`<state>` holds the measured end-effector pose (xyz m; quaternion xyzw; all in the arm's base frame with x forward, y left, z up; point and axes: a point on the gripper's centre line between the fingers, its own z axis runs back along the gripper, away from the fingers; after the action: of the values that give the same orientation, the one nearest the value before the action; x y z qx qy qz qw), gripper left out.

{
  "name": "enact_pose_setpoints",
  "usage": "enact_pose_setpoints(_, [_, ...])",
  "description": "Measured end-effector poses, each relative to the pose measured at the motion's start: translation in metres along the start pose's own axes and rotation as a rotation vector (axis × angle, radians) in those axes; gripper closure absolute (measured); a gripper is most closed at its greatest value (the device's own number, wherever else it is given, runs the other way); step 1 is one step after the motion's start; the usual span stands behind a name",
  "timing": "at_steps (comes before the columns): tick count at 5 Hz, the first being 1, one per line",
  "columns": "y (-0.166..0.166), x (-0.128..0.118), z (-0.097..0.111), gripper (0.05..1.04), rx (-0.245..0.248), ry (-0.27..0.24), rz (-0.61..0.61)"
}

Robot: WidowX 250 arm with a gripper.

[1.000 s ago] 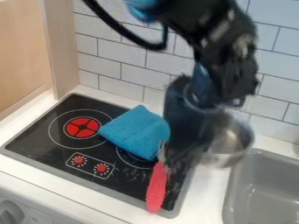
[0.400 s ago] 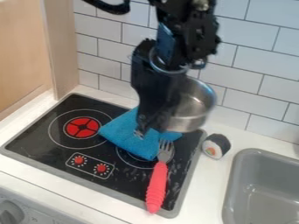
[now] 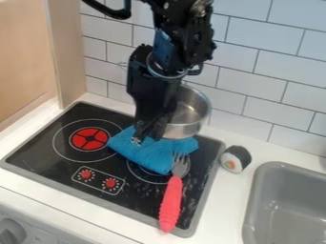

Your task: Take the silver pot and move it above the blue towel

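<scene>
white counter (image 3: 223, 205) | toy sushi (image 3: 235, 159) | black stovetop (image 3: 141, 193): blue towel (image 3: 150, 155), red-handled fork (image 3: 170, 200)

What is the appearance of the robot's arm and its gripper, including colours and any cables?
The arm is black and blocky, with small metallic spots and a glossy blue area near the wrist. A thick black cable curves at its upper left. The gripper is black and elongated, with a small silvery part low down.
</scene>
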<state>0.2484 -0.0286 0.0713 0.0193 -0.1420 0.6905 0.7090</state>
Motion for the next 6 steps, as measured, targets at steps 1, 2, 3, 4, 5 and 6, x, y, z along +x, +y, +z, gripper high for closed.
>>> enact_pose_setpoints(1, [-0.002, 0.004, -0.012, 1.020, 0.025, -0.012, 0.009])
enact_pose_setpoints(2, [-0.006, 0.008, -0.025, 1.020, 0.058, -0.025, 0.030])
enact_pose_setpoints(3, [-0.012, 0.006, -0.038, 1.020, 0.082, -0.044, 0.028])
enact_pose_setpoints(4, [-0.019, 0.003, -0.051, 1.020, 0.106, -0.058, 0.026])
enact_pose_setpoints(5, [-0.023, 0.003, -0.055, 0.998, 0.110, -0.075, 0.030])
enact_pose_setpoints(6, [-0.022, 0.003, -0.056, 0.835, 0.120, -0.065, 0.084])
